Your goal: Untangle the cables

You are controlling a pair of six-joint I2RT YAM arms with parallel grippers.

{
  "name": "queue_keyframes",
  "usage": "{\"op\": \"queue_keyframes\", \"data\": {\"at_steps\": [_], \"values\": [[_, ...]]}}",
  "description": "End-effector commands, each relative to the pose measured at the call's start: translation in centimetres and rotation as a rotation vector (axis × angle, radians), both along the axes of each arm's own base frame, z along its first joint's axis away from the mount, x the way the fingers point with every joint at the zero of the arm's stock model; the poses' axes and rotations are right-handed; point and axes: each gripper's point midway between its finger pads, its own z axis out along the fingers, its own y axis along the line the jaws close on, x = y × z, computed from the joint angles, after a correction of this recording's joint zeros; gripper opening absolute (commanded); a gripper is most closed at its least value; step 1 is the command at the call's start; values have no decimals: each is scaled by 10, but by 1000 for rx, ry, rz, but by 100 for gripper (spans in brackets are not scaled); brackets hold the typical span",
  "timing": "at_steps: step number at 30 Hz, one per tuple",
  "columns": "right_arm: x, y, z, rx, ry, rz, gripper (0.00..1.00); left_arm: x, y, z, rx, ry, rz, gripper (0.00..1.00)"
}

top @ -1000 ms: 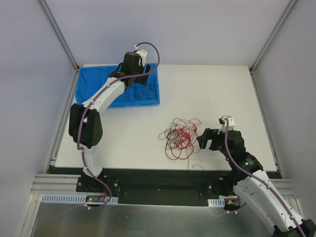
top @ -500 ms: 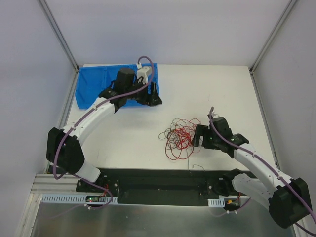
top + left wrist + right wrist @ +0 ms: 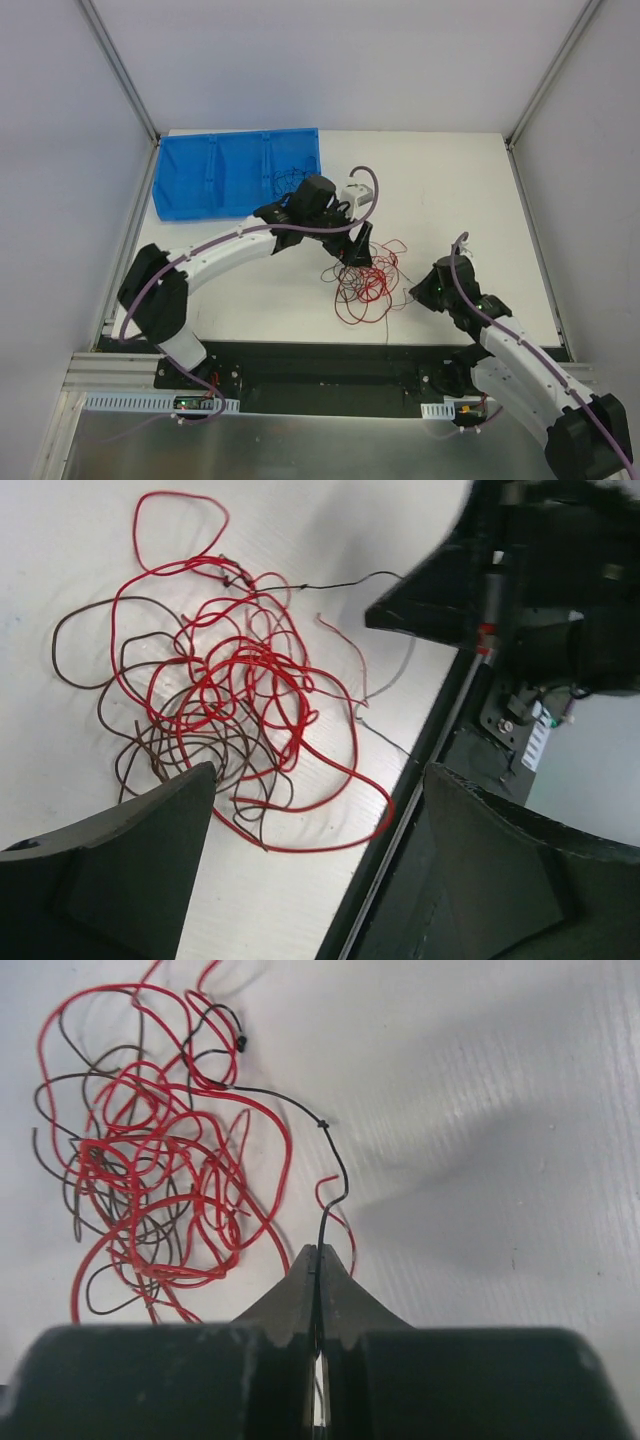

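Here the cables lie tangled mid-frame on the surface; right tool clamped on a black strand; left tool apart above them; a hard pull may tighten knots or drag the whole heap.

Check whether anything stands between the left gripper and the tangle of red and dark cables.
Nothing visible does. The open left gripper hangs over the cable tangle with only bare table around it. The right gripper, shut on a thin black strand, sits off to one side.
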Motion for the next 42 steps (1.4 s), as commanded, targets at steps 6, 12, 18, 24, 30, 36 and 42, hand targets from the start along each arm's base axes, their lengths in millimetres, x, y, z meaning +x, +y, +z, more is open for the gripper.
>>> {"op": "queue_keyframes", "data": {"at_steps": [6, 12, 18, 24, 30, 36, 42], "values": [[19, 8, 100, 90, -317, 55, 1, 45, -49, -76, 178, 116, 104, 96], [27, 16, 227, 108, -510, 138, 1, 57, -60, -131, 309, 121, 190, 88], [17, 9, 410, 127, -818, 163, 1, 82, -34, -174, 405, 150, 282, 50], [-5, -16, 548, 76, -1086, 120, 1, 82, -25, -185, 406, 169, 302, 45], [-9, -27, 595, 31, -1202, 84, 1, 84, -24, -172, 375, 128, 295, 37], [-23, -40, 624, -4, -1324, 53, 1, 82, -25, -163, 334, 125, 253, 24], [-9, -33, 586, -71, -1243, 107, 1, 55, -34, -51, 39, 12, 97, 45]]}}
